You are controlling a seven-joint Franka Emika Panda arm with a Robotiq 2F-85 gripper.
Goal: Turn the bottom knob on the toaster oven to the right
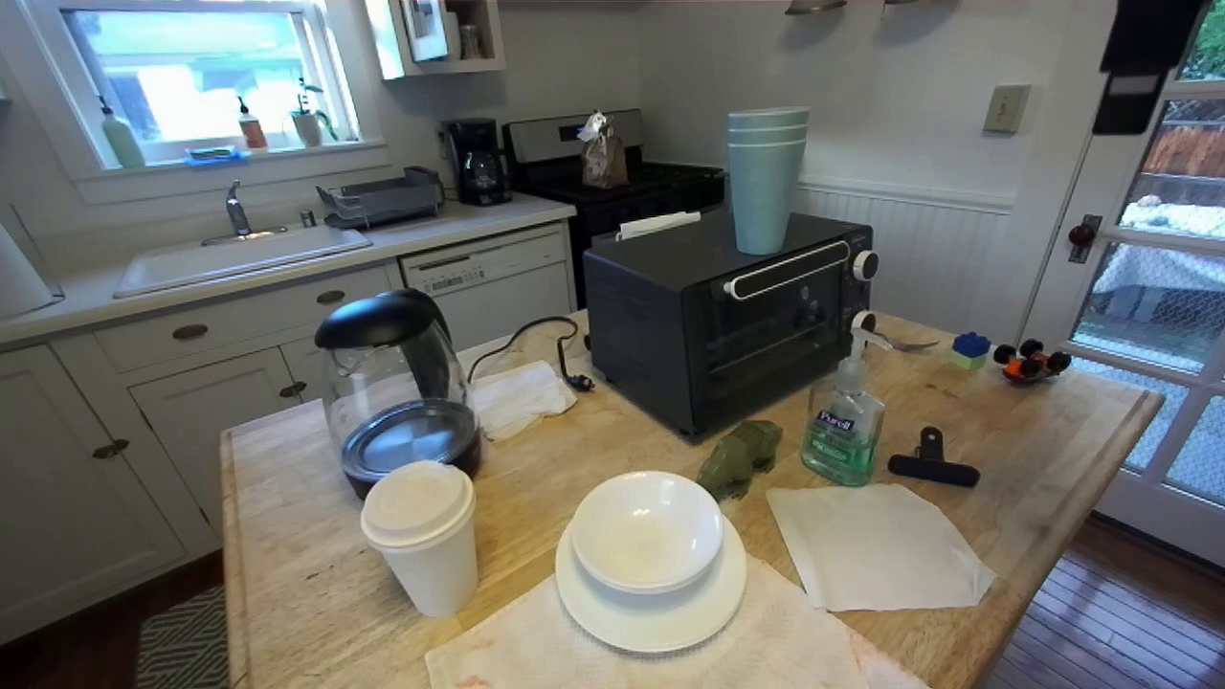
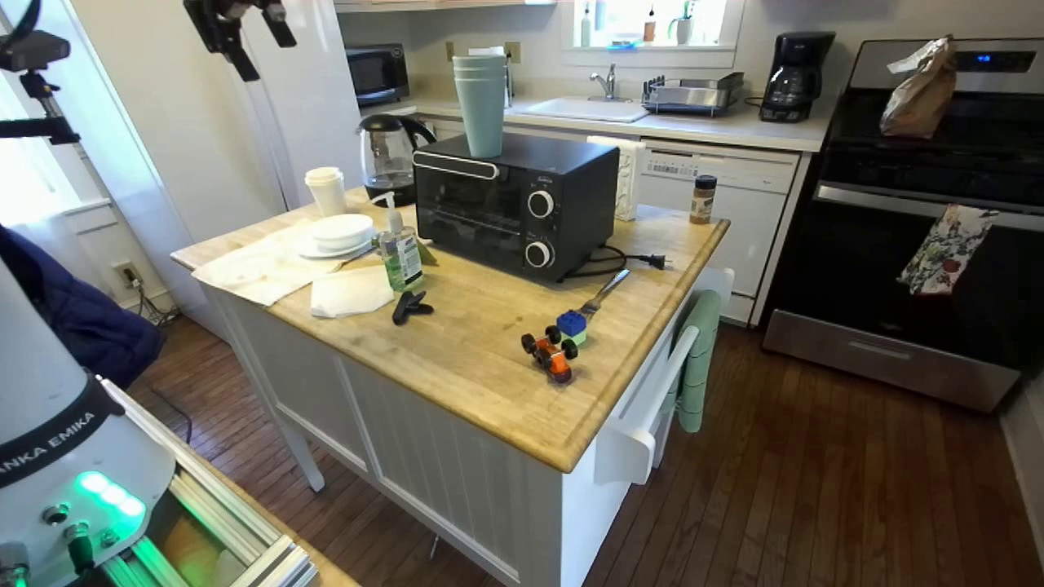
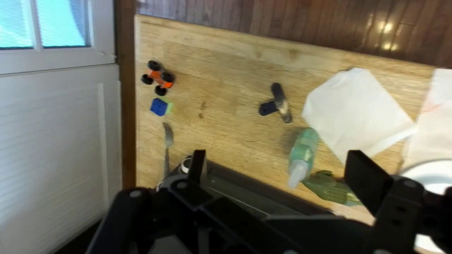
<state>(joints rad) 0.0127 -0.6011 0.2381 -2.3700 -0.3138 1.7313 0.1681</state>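
The black toaster oven (image 1: 636,330) (image 2: 469,208) stands on the wooden table. Its white-ringed bottom knob (image 2: 538,254) is at the lower right of its front, below the top knob (image 2: 541,204). In an exterior view the bottom knob (image 1: 863,322) is partly behind the sanitizer pump. In the wrist view a white-ringed knob (image 3: 186,165) shows beside one finger; I cannot tell which knob it is. My gripper (image 2: 267,59) (image 3: 277,164) is open and empty, high above the table and apart from the oven. It is in view in both exterior views.
Tall pale-blue cups (image 1: 766,182) stand on the oven. A sanitizer bottle (image 2: 401,259) and a green figure (image 1: 740,459) stand before it. A clip (image 2: 412,307), toy car (image 2: 550,355), block (image 2: 572,326) and fork (image 2: 603,295) lie near. A kettle (image 1: 397,383) stands at the far end.
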